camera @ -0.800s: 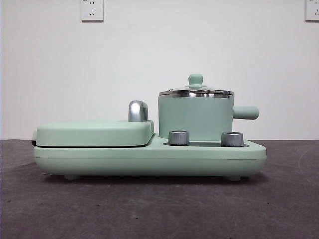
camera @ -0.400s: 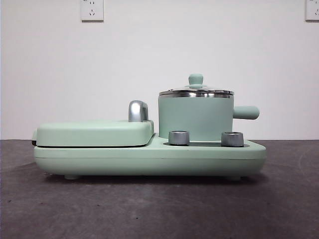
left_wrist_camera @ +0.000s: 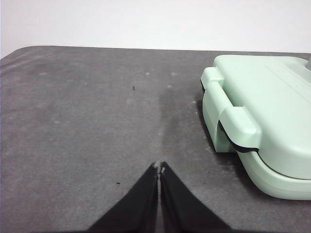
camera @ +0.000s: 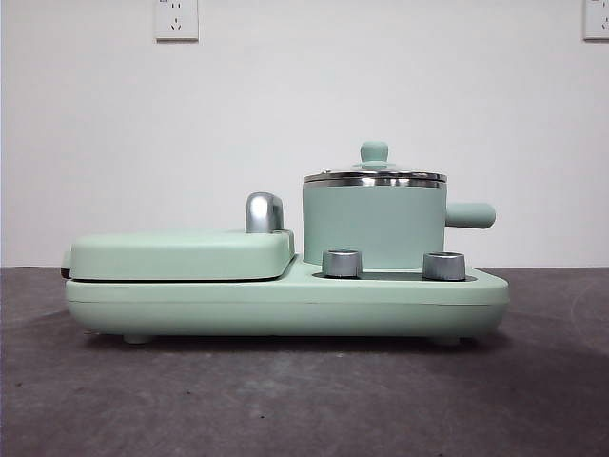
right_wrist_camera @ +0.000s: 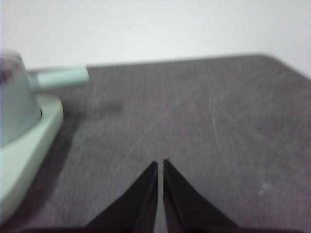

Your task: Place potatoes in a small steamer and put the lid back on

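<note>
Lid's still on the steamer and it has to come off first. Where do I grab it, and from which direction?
Take the lid by its mint-green knob, coming straight down from above. The knob stands upright at the centre, proud of the flat glass, narrow enough for two jaws; the steel rim sits flush on the small steamer and offers no side purchase. Both grippers are shut and empty, so open one first.

Mint-green griddle cover (camera: pixel 181 254) shut on base (camera: pixel 285 305); two steel knobs (camera: pixel 342 263); wall sockets (camera: pixel 176 19) above
</note>
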Action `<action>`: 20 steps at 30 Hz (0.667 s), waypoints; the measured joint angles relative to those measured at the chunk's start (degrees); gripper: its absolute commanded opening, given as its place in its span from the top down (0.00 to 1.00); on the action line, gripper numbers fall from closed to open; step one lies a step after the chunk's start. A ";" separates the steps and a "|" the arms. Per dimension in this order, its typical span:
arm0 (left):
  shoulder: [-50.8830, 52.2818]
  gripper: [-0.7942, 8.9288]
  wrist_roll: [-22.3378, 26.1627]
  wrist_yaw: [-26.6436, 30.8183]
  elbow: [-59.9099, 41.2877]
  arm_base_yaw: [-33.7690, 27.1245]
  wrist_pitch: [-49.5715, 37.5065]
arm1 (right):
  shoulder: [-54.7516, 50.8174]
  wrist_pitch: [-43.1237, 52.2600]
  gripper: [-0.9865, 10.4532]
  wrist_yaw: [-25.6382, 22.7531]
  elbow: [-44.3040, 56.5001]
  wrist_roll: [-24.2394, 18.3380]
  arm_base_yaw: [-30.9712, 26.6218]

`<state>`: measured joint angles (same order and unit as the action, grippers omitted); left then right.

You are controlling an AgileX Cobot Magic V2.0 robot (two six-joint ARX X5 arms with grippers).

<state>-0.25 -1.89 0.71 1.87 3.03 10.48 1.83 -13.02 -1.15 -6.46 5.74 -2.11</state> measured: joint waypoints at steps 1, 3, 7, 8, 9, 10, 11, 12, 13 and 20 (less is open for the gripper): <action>0.00 0.91 0.00 0.00 0.00 0.00 0.00 | -0.39 0.04 0.90 0.11 1.18 0.00 0.35; 0.00 0.91 0.00 0.00 0.00 0.00 0.00 | -1.07 0.17 0.90 0.74 2.80 -0.02 1.14; 0.00 0.91 0.00 -0.02 0.00 0.00 -0.02 | -1.38 1.49 0.90 2.12 4.81 -0.20 2.36; 0.00 0.91 0.00 -0.02 0.00 0.00 0.00 | -1.44 1.73 0.90 2.91 4.90 -0.52 2.49; 0.00 0.91 0.00 -0.02 0.00 0.00 -0.02 | -1.46 1.79 0.90 3.52 4.90 -0.90 2.51; 0.00 0.91 0.00 -0.02 0.00 0.00 -0.02 | -1.46 1.79 0.90 3.74 4.92 -1.16 2.56; 0.00 0.91 0.00 -0.02 0.00 0.00 -0.02 | -1.46 1.86 0.90 3.96 4.92 -1.38 2.56; 0.00 0.91 0.00 -0.02 0.00 0.00 -0.02 | -1.46 1.95 0.90 4.11 4.92 -1.60 2.56; 0.00 0.91 0.00 -0.02 0.00 0.00 -0.02 | -1.46 2.25 0.90 4.17 5.03 -1.99 2.56; 0.00 0.91 0.00 -0.02 0.00 0.00 -0.02 | -1.46 2.80 0.90 3.96 5.22 -2.93 2.56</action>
<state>-0.25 -1.89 0.69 1.87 3.03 10.46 0.36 -10.22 2.81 -1.23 2.81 0.45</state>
